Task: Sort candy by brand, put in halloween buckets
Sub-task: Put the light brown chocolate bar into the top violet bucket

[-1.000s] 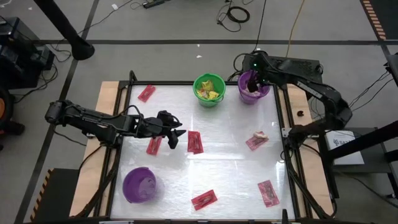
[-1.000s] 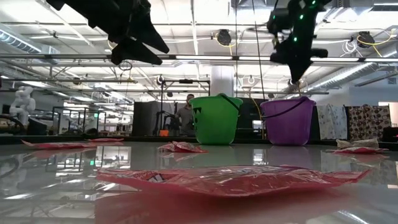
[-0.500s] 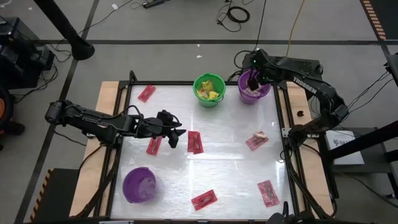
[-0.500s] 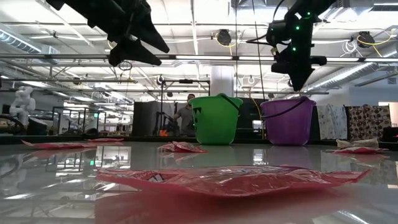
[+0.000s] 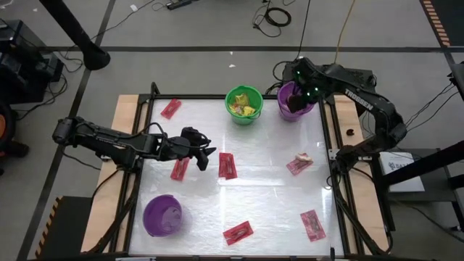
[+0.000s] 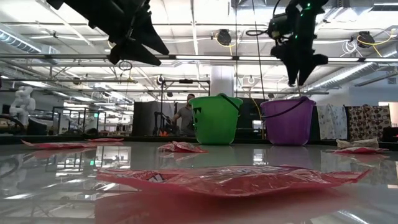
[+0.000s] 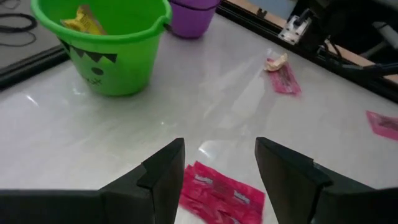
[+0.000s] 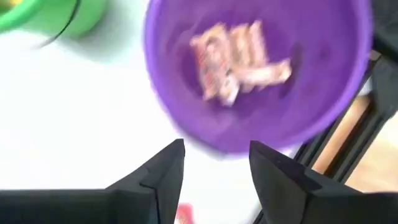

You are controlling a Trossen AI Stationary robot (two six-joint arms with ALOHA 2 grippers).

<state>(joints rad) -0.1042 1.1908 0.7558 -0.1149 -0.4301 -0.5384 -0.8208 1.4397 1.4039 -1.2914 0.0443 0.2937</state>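
Now I centre my left gripper (image 7: 219, 168), fingers spread and empty, over the flat red candy packet (image 7: 222, 196) at lower centre, then descend squarely; right gripper (image 8: 211, 168), also spread, hovers above the upper-right purple plastic bucket (image 5: 296, 101).

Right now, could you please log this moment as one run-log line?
left end effector: open, above red packet | right end effector: open, empty, over far purple bucket | tan candy: inside it
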